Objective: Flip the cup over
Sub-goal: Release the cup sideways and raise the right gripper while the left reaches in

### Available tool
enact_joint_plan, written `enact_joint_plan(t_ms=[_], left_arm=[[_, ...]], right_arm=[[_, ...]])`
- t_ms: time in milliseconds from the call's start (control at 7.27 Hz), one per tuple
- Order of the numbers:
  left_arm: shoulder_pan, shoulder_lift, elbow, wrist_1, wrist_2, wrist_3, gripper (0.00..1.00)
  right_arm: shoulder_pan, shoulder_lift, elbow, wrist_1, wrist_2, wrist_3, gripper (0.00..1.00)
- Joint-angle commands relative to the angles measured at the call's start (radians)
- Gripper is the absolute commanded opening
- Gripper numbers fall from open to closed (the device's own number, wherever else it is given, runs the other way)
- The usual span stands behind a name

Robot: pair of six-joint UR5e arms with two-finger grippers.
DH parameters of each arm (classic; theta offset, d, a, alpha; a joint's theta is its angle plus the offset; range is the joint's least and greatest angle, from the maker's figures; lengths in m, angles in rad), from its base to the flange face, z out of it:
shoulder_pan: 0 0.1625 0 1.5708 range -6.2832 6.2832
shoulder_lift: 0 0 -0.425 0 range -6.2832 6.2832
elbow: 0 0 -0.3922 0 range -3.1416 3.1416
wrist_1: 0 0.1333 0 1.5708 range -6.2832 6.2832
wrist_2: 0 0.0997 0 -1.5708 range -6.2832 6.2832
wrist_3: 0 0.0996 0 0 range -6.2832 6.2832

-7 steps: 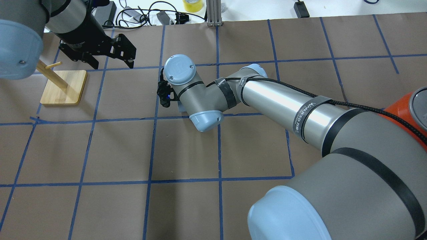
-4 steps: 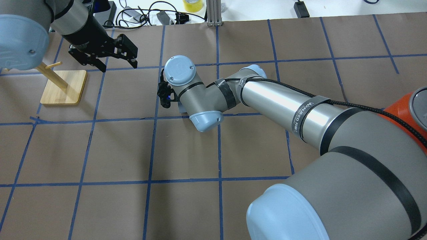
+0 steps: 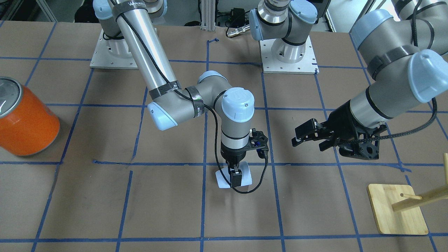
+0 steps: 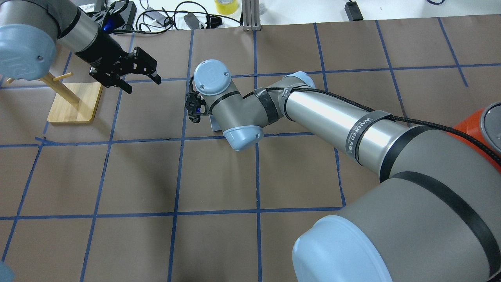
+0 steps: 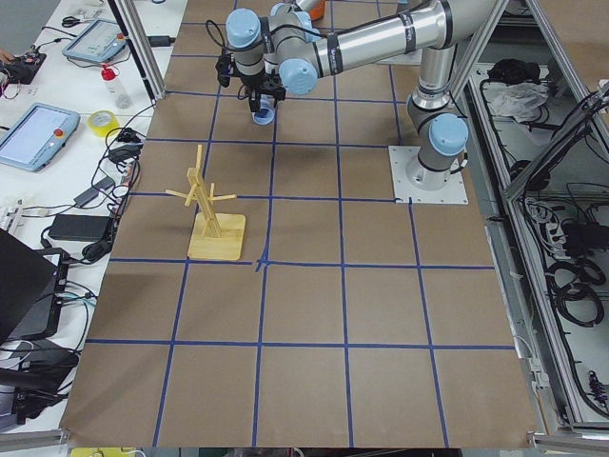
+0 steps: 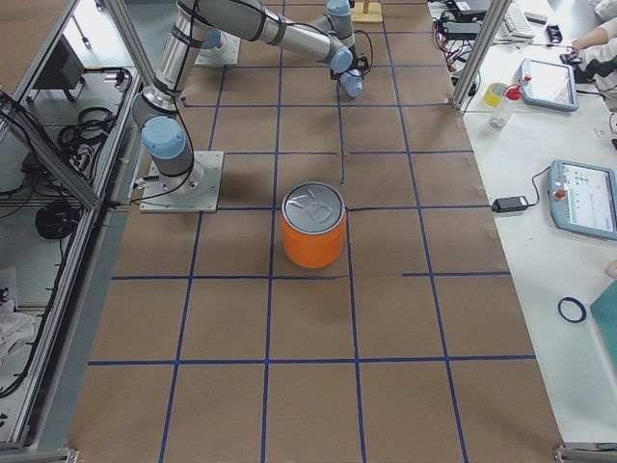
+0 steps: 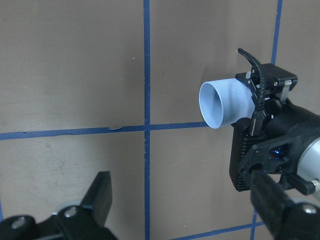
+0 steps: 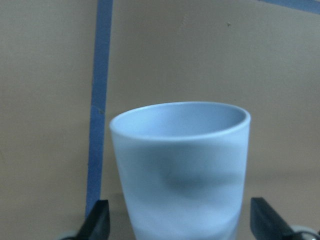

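The pale lavender-blue cup lies on its side in my right gripper, which points straight down and is open around it near the table's middle. In the left wrist view the cup is level, with its open rim facing left. In the right wrist view the cup fills the space between the fingertips. In the overhead view only a sliver of the cup shows under the wrist. My left gripper is open and empty, a short way off from the cup and well above it.
A large orange canister with a silver top stands on the robot's right side of the table. A wooden peg stand stands on the robot's left side, beyond my left gripper. Cables lie past the far edge.
My left gripper has swung down and toward the centre, closer to the cup. My right wrist has shifted slightly away from the robot, the cup now released between its open fingers.
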Motion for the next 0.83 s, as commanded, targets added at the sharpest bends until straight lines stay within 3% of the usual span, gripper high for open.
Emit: enact_joint_plan(t_ms=[0, 138, 413, 688], left_arm=[[0.042, -0.073, -0.004, -0.033, -0.154, 0.09, 1.0], [0.042, -0.11, -0.022, -0.03, -0.216, 0.092, 1.0], [0.036, -0.194, -0.104, -0.001, -0.393, 0.135, 1.0], [0.032, -0.271, -0.138, 0.013, -0.478, 0.244, 0.98]], right_arm=[[-0.026, -0.088, -0.032, 0.15, 0.009, 0.015, 1.0], [-0.116, -0.166, -0.038, 0.262, 0.011, 0.018, 1.0], [-0.332, -0.292, -0.036, 0.424, 0.102, 0.076, 1.0], [-0.495, -0.327, -0.018, 0.469, 0.136, 0.196, 1.0]])
